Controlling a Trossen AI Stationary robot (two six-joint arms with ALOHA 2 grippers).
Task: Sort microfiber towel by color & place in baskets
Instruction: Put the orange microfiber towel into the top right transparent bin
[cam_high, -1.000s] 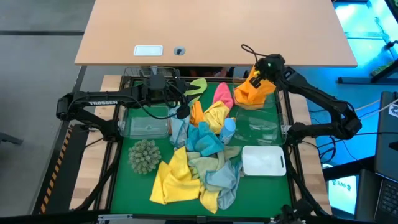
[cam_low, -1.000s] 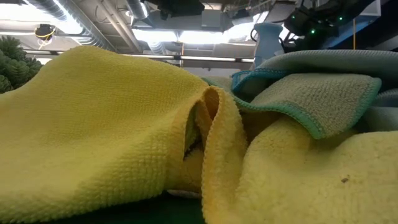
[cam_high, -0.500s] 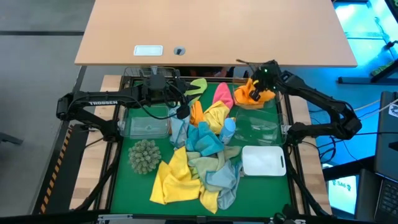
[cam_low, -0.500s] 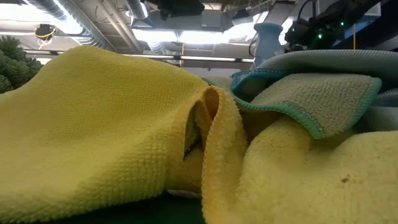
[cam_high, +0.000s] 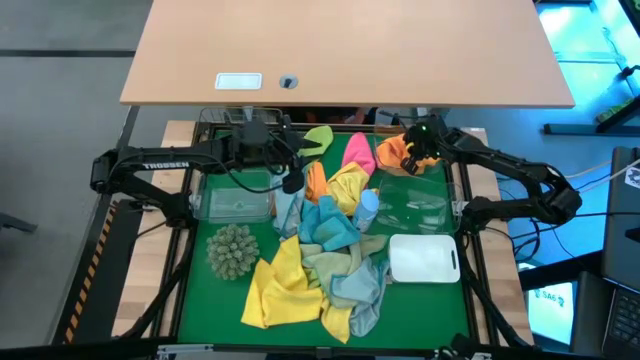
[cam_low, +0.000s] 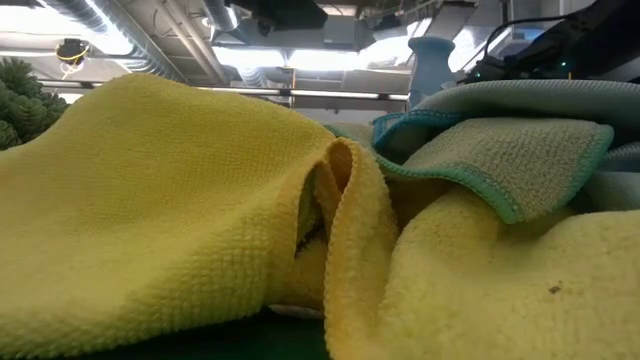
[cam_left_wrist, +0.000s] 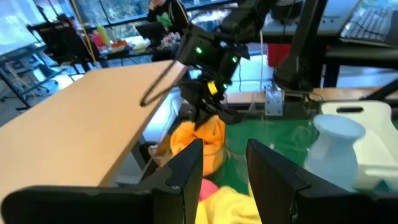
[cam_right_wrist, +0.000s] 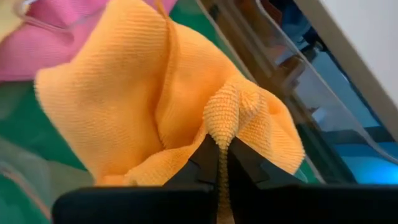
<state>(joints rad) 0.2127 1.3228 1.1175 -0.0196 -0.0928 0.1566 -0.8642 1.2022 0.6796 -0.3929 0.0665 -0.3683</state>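
Note:
My right gripper (cam_high: 412, 148) is at the far right of the green mat, shut on an orange towel (cam_high: 394, 153), which also shows in the left wrist view (cam_left_wrist: 202, 138). My left gripper (cam_left_wrist: 225, 163) is open and empty at the far middle (cam_high: 292, 150). A pile of towels lies mid-mat: yellow (cam_high: 283, 285), light blue (cam_high: 330, 225), pink (cam_high: 357, 150), light green (cam_high: 318, 137), a second orange one (cam_high: 316, 183). Clear baskets stand at left (cam_high: 236, 207) and right (cam_high: 415, 207), and a white one (cam_high: 423, 258) stands near right. My right gripper pinches a bunched fold of the orange towel (cam_right_wrist: 221, 118) between its two fingers (cam_right_wrist: 205, 163). The fingers come from above, slanting down. The towel hangs bunched below them. Whether its lower part rests on the mat I cannot tell.
A spiky grey-green ball (cam_high: 232, 250) lies near left. A light-blue bottle (cam_high: 367, 205) stands in the pile and shows in the low view (cam_low: 430, 62). A tan tabletop (cam_high: 340, 50) overhangs the far edge. A yellow towel (cam_low: 150, 210) fills the low view.
My right gripper has gone down toward the mat with the orange towel, still shut on it. The towel now shows smaller and more bunched by the far right baskets.

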